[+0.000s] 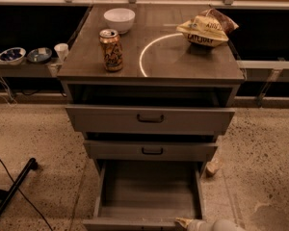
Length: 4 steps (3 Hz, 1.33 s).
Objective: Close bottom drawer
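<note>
The grey-brown cabinet point(149, 57) has three drawers, all pulled out. The bottom drawer point(149, 191) stands out the farthest and its inside shows bare. Its front edge point(130, 223) runs along the bottom of the camera view and its handle is out of view. My gripper point(190, 224) shows as a pale tip at the bottom edge, at the right end of that front edge. The white arm point(221, 225) comes in from the lower right behind it.
On the cabinet top stand a can point(111, 49), a white bowl point(119, 19) and a chip bag point(205, 30). The top drawer point(150, 119) and middle drawer point(151, 150) jut out above. A black leg and cable point(12, 191) lie on the floor left. Small bowls and a cup point(33, 55) sit on a left shelf.
</note>
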Each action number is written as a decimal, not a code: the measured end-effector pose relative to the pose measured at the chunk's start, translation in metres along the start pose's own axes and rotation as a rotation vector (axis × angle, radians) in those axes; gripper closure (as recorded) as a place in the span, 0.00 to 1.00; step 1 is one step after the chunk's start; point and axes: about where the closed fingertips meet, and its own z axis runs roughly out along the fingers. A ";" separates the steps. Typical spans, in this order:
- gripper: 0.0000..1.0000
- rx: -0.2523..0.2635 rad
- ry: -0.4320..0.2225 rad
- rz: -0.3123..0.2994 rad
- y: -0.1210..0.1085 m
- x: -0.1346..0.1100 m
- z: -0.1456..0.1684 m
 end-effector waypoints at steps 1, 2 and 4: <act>0.73 0.022 0.004 0.012 -0.005 0.008 0.002; 0.96 0.050 0.000 0.003 -0.022 0.013 0.005; 1.00 0.072 -0.009 -0.016 -0.045 0.014 0.010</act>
